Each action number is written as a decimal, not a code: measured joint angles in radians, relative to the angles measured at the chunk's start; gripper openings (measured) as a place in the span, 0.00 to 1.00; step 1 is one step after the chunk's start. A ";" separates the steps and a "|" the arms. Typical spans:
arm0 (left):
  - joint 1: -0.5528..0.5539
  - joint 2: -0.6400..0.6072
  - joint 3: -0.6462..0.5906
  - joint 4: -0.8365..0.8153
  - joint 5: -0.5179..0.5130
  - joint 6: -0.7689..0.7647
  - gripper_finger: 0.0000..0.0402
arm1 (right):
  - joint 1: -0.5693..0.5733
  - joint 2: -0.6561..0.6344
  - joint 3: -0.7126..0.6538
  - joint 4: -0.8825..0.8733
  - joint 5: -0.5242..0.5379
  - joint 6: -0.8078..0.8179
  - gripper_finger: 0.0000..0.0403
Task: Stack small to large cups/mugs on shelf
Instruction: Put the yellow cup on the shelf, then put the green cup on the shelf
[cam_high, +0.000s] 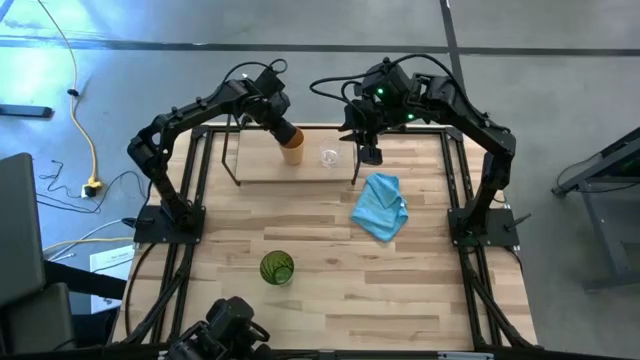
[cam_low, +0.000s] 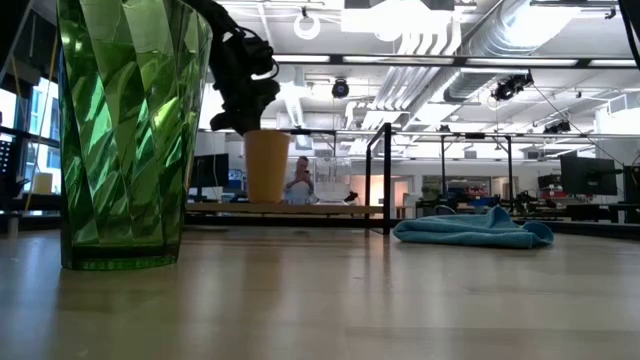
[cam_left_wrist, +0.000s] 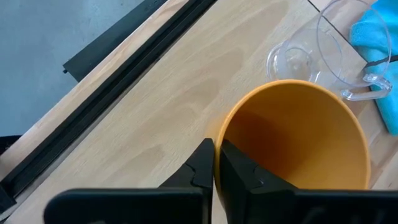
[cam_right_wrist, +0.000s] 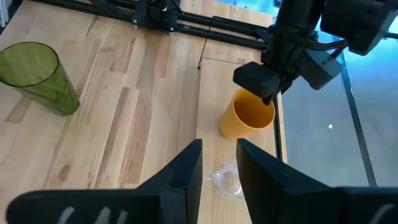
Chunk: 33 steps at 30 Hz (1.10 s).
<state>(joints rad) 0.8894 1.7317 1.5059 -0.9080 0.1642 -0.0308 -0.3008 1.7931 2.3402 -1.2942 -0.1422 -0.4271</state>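
Observation:
The orange-tan cup (cam_high: 292, 151) stands upright on the shelf (cam_high: 260, 165), a low light-wood board with black rod uprights at the table's far side. My left gripper (cam_left_wrist: 216, 149) is shut on this cup from above. The small clear glass cup (cam_high: 329, 156) stands on the shelf just right of it. My right gripper (cam_right_wrist: 219, 146) is open and hovers near the shelf's right end, beside the glass (cam_right_wrist: 227, 180), touching nothing. The tall green cup (cam_high: 277, 268) stands on the tabletop near the front edge, large in the low view (cam_low: 130, 130). My left gripper pinches the orange cup's rim (cam_left_wrist: 219, 138) on the side away from the glass, one finger (cam_left_wrist: 245, 174) inside the cup and one (cam_left_wrist: 199, 168) outside. It comes from above, slanting down. The cup is upright with its base (cam_low: 266, 200) at the shelf board.
A crumpled light blue cloth (cam_high: 381, 207) lies on the table in front of the shelf's right end. Black uprights (cam_low: 386, 178) stand at the shelf's ends. Black frame rails (cam_high: 190, 200) run along the table's left and right sides. Bare wood lies between the shelf and the green cup.

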 joint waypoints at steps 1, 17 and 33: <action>0.000 0.000 0.000 -0.003 0.000 0.001 0.01 | 0.000 0.000 0.000 0.000 0.000 0.000 0.23; 0.000 0.000 0.000 -0.009 0.000 0.007 0.08 | 0.000 0.000 0.000 -0.004 -0.035 0.000 0.23; 0.001 -0.001 0.000 0.030 0.006 0.001 0.24 | 0.000 0.000 0.000 -0.012 -0.035 0.000 0.23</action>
<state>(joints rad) 0.8902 1.7309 1.5059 -0.8783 0.1699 -0.0296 -0.3004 1.7927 2.3402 -1.3066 -0.1768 -0.4271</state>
